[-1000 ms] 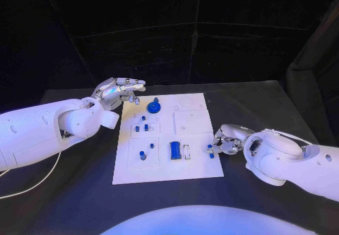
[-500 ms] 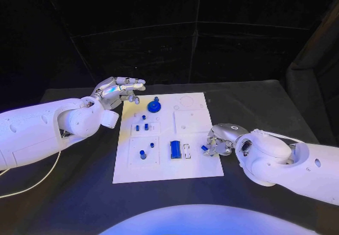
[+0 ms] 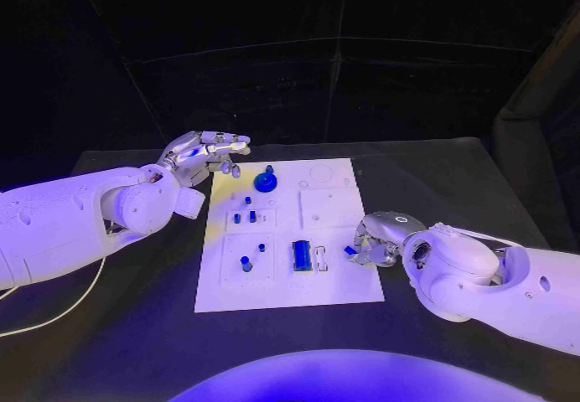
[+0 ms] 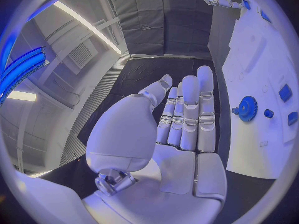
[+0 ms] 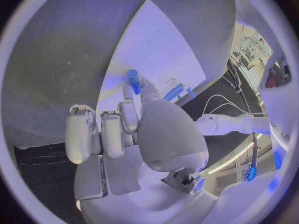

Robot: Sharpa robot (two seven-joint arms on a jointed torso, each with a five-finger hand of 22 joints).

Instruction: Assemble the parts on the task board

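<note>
We're mid-job: our right hand (image 3: 377, 243) pinches a small blue peg (image 5: 133, 79) over the task board's (image 3: 342, 285) right edge; left hand (image 3: 205, 152) hovers empty, fingers straight, near the blue gear (image 3: 266, 179). Several parts look seated.

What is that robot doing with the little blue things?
It is putting small blue parts together on the white task board on a black table. Its right hand is at the board's right edge, pinching a small blue peg in its fingertips. Its left hand hovers open by the board's far left corner, holding nothing, close to a round blue gear. A larger blue block and several small blue pieces already sit on the board.
</note>
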